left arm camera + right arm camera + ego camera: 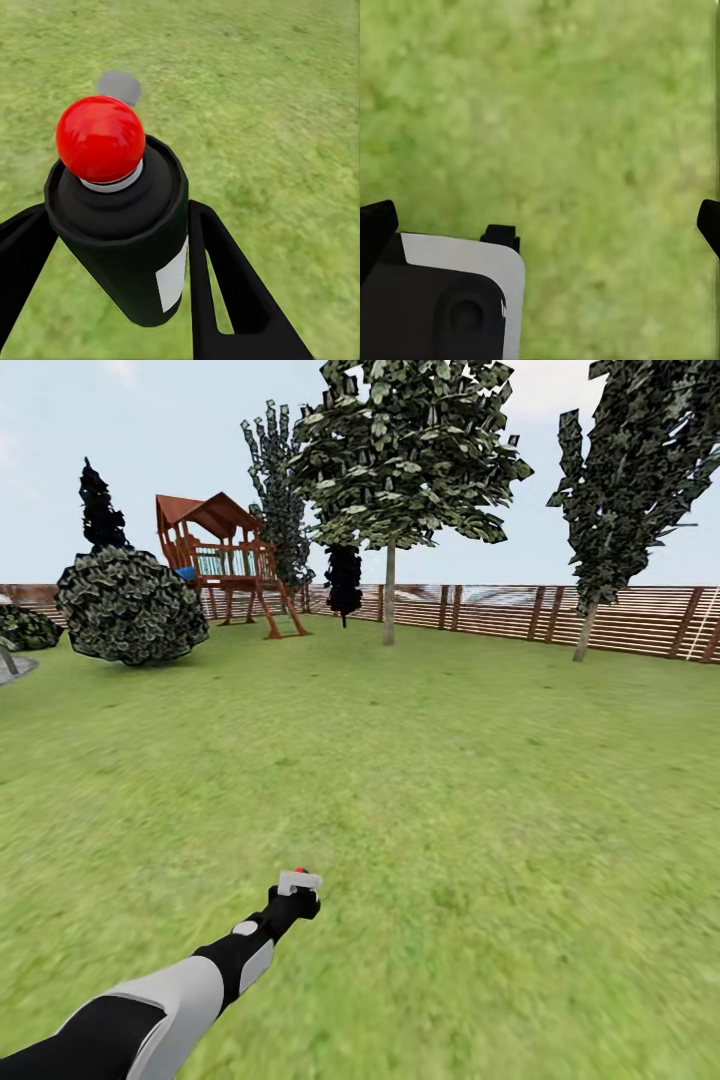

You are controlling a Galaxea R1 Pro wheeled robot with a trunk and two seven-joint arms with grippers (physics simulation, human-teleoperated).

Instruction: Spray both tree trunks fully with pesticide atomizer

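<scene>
While the left arm reaches forward low over the lawn in the head view, its left gripper (299, 887) carries the pesticide atomizer (124, 225), a small black spray bottle with a round red top and a white label on its side. In the left wrist view the two dark fingers (225, 285) stand one on each side of the bottle's black body and press against it, so they are closed on the atomizer, which stands upright between them with its red ball uppermost and the green grass floor (262, 90) behind it; a small grey round patch (118, 86) lies on the grass beyond the red top. In the head view only the red tip of the bottle peeps above the pale end of the gripper. The right gripper (547, 225) looks down on blurred grass, with one dark fingertip at each edge of the right wrist view, set wide apart with nothing between them. Far across the lawn stand the two trees with straight bare grey-brown trunks: the nearer-centre tree (400, 450) with its trunk (389, 595) before the brown horizontal-slat wooden fence (640, 620), and the right-hand tree (640, 470) with a slightly leaning trunk (584, 632) close to the same fence. Left of them are a wooden playset with a brown roof (225, 560), a rounded dark-green bush (130, 605), and narrow dark cone-shaped trees (100, 510).
</scene>
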